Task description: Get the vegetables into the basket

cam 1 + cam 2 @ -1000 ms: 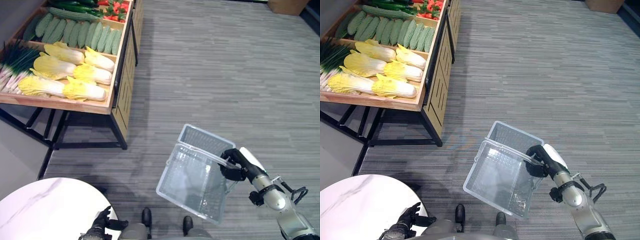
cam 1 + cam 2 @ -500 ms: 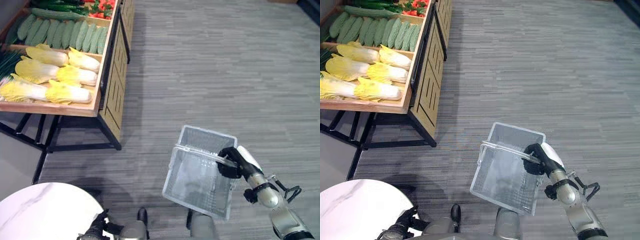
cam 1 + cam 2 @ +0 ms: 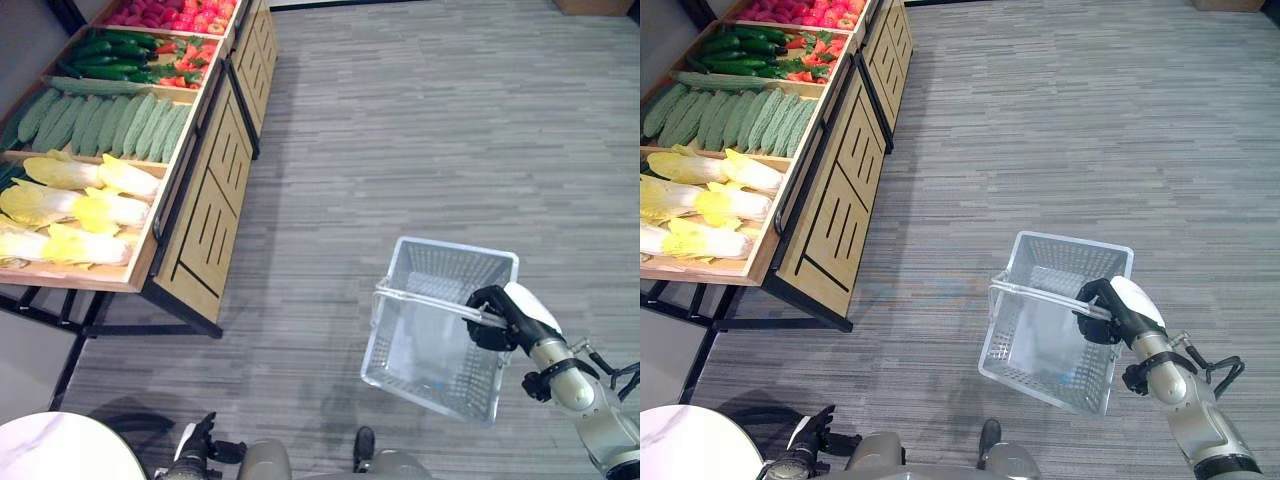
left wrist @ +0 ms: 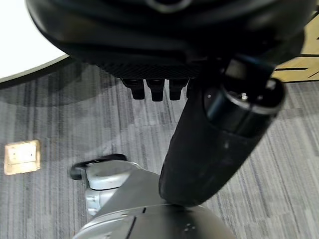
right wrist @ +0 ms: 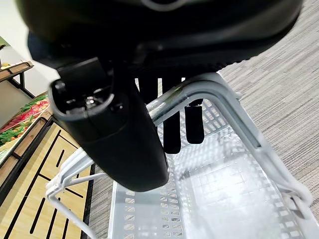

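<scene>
Carrying the empty basket (image 3: 440, 335) by its handle, fingers curled round it, the right hand (image 3: 497, 318) holds it above the grey striped floor (image 3: 420, 140), well apart from the vegetables (image 3: 95, 150) lying in the wooden display stand (image 3: 205, 215). The left hand (image 3: 195, 455) hangs low with relaxed fingers, near a white round counter (image 3: 45, 450). Since the basket hangs tilted from one hand, I judge it could swing or slip during the approach, or knock the stand's edge.

The basket (image 3: 440, 345) looks like pale, see-through perforated plastic with a smooth handle (image 5: 219, 107), the produce stand (image 3: 205, 215) is light matt wood on dark metal legs, the floor (image 3: 420, 130) is grey ribbed carpet, and the round table (image 3: 50, 448) is glossy white.
</scene>
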